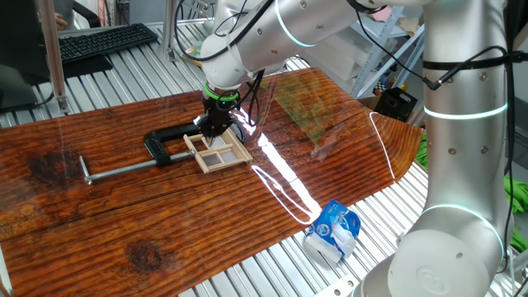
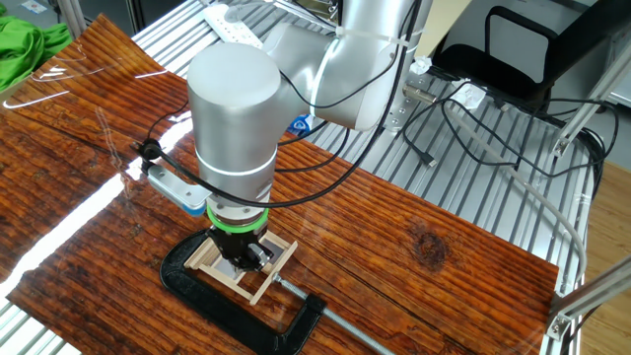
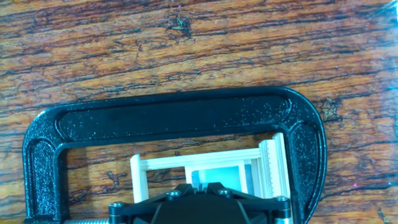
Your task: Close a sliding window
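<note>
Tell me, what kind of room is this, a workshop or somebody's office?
Most likely a robotics lab. A robot arm works over a wooden board laid on a metal slatted bench, with loose cables, a keyboard and an office chair around it.

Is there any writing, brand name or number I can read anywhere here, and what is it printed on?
None can be read.
The blue and white packet has print, too blurred to read.
The keyboard keys are too small to read.
The sliding window and the clamp show no text.
</note>
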`<state>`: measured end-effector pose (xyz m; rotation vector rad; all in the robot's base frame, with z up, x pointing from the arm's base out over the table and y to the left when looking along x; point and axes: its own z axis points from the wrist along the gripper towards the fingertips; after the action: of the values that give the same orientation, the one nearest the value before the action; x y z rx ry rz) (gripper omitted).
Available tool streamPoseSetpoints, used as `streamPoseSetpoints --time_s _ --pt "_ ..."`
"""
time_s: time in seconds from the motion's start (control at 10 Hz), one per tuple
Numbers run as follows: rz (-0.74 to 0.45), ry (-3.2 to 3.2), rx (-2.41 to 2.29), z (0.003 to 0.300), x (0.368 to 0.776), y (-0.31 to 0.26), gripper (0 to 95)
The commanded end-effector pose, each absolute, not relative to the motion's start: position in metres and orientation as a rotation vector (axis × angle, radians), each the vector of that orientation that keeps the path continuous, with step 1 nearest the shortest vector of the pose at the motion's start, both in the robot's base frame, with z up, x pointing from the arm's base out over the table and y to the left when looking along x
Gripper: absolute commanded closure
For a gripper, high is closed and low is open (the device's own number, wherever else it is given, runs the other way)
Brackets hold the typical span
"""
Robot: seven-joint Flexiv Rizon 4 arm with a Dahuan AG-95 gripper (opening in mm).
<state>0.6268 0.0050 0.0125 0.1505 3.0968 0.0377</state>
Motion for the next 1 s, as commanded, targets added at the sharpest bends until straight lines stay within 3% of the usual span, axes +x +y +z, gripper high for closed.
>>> streamPoseSetpoints --time_s 0.1,1.0 --pt "0.051 3.101 0.143 0.013 0.626 0.008 95.0" --pt "0.07 3.096 0.189 0.011 0.623 0.02 95.0"
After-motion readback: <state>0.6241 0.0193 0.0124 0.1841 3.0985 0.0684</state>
